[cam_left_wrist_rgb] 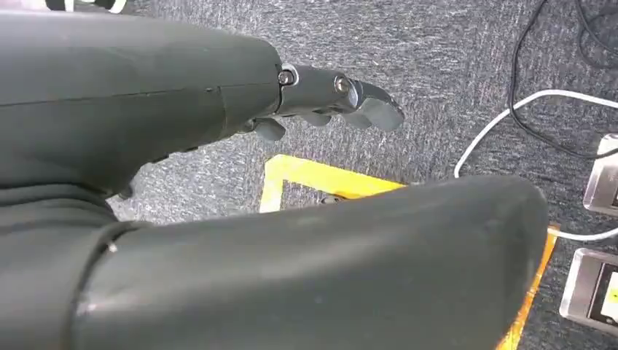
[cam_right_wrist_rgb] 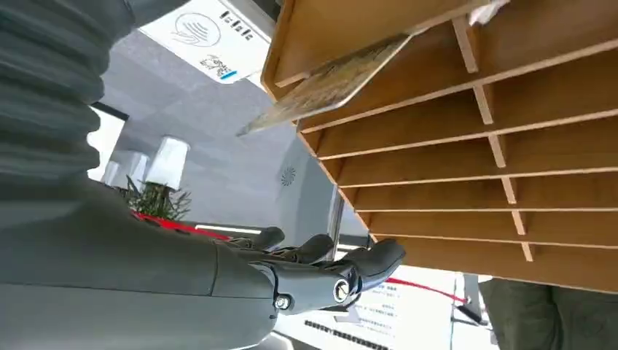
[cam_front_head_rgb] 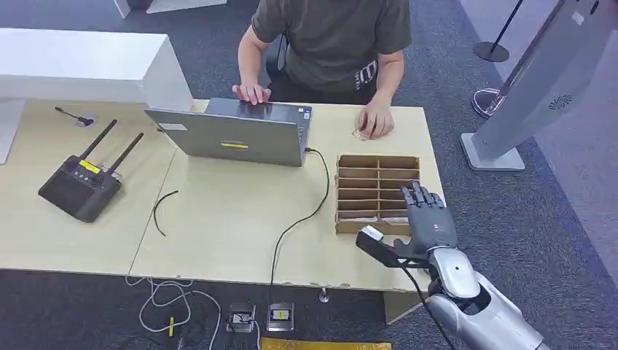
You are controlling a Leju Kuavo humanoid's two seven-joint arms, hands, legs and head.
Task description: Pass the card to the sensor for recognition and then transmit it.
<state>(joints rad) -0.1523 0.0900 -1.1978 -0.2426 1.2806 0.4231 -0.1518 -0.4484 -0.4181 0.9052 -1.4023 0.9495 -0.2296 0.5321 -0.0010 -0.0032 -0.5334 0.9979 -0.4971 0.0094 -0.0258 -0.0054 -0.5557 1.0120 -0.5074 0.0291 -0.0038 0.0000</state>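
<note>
remote [cam_front_head_rgb: 79,188]: black box w/ two antennas, on bench [cam_front_head_rgb: 218,226] at 9 o'clock, w/ a yellow label on top.
loose wire [cam_front_head_rgb: 162,211]: short black, on bench just right of remote, apart from it.
laptop [cam_front_head_rgb: 237,135]: grey, open, at 12 o'clock of bench centre; black cable [cam_front_head_rgb: 302,219] runs from its right side down off the near edge.
person [cam_front_head_rgb: 328,36]: sits behind bench at 12 o'clock, one hand on laptop, other hand flat on bench at 1 o'clock, just behind the rack.
rack [cam_front_head_rgb: 377,191]: brown slotted cardboard organiser w/ many rows, on bench at 3 o'clock, near the right edge.
card [cam_right_wrist_rgb: 328,86]: patterned, lies tilted in an end slot of rack, one edge sticking out past the rim; seen in right wrist view.
left hand [cam_left_wrist_rgb: 328,102]: in left wrist view over grey carpet w/ yellow floor tape [cam_left_wrist_rgb: 321,179]; fingers stretched out, nothing in it.
right hand [cam_front_head_rgb: 419,222]: at near-right corner of rack, 4 o'clock; fingers spread and extended over the rack's near rows, thumb out to the side, holds nothing, not touching card as far as I can tell.
kiosk [cam_front_head_rgb: 539,87]: grey slanted stand on floor at 2 o'clock, well apart from bench.
</note>
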